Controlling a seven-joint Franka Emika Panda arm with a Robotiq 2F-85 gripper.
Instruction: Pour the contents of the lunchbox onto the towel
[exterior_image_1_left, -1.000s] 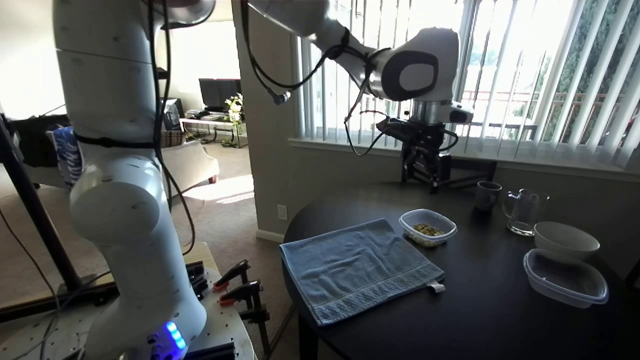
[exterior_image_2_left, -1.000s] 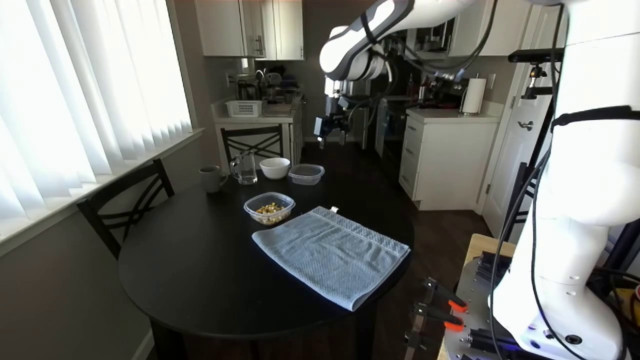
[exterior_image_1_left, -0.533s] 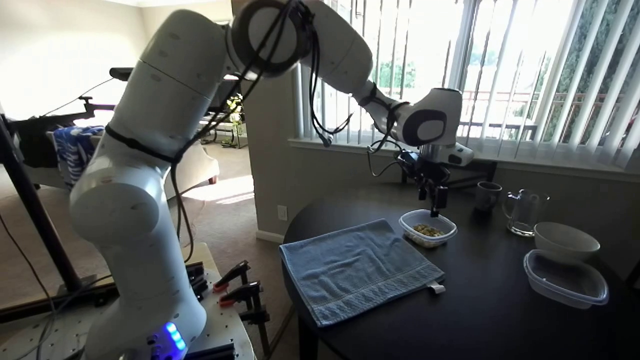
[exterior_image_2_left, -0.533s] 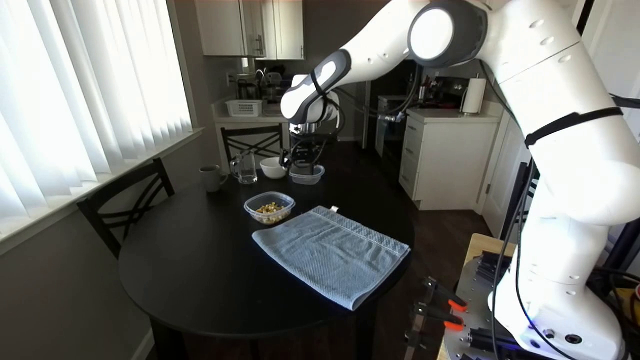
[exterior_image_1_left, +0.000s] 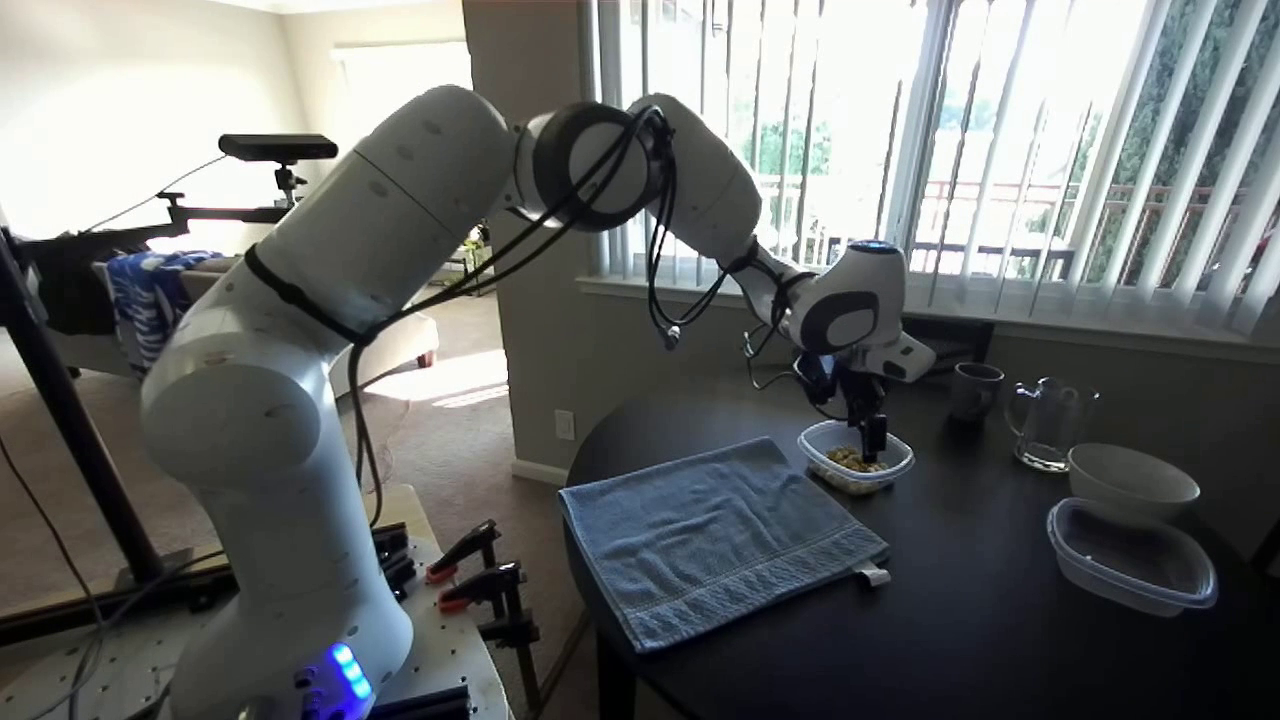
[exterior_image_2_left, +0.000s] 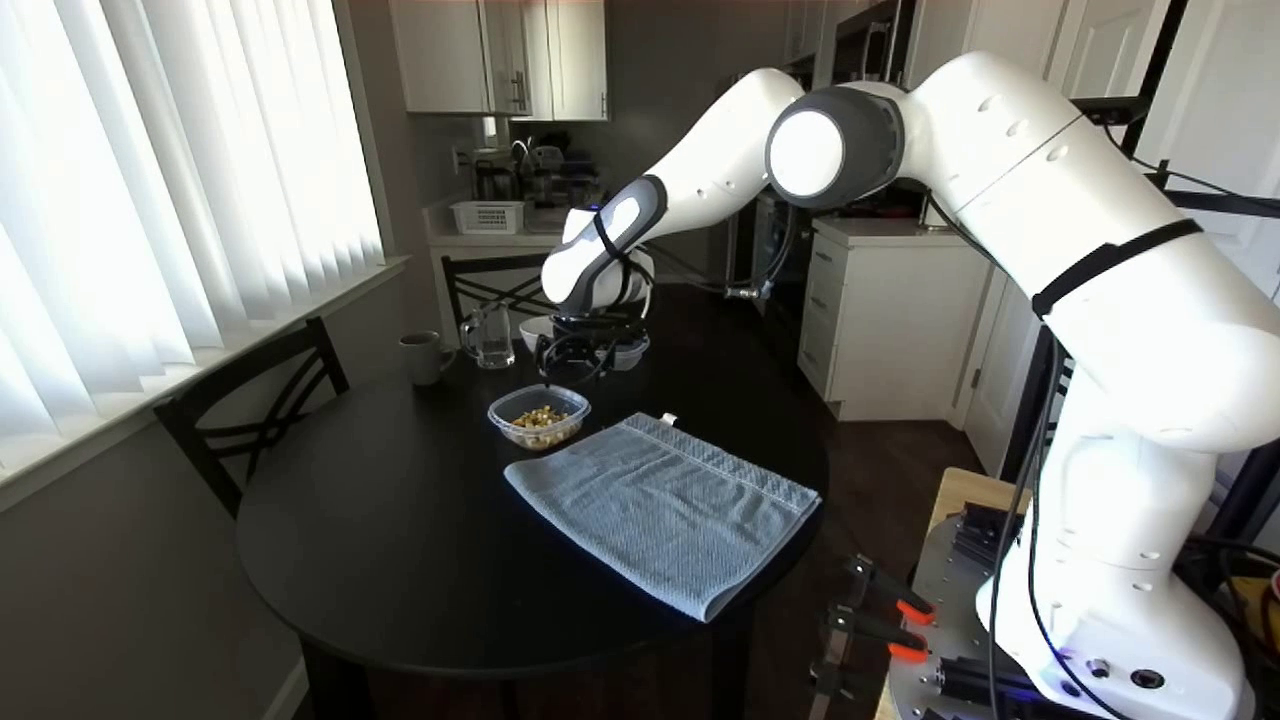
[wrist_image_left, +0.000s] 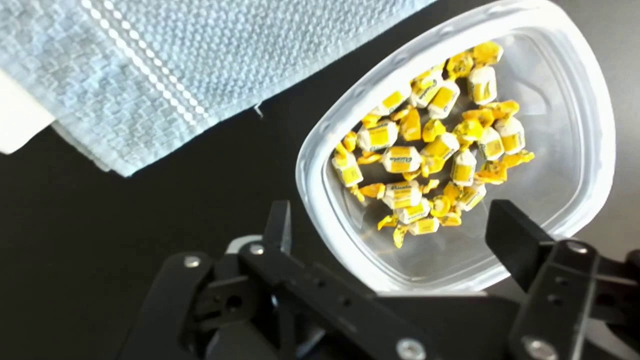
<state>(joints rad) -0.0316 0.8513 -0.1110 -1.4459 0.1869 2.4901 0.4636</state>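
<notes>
1. Towel (wrist_image_left: 235, 50): upper left of the wrist view.
2. Tool (wrist_image_left: 387, 220): lower half there, jaws spread wide, pinching nothing.
3. Box (wrist_image_left: 552, 125): upper right; probably light, flexible, slick, best pinched gently by its rim (wrist_image_left: 322, 200). Opens upward, long axis apparently lower left to upper right.
4. Candies (wrist_image_left: 442, 146): inside it.

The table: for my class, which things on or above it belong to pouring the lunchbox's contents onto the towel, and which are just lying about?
For the job:
lunchbox
wrapped sweets inside it
towel
gripper

Just lying about:
grey mug
glass mug
bowl
other plastic tub
</notes>
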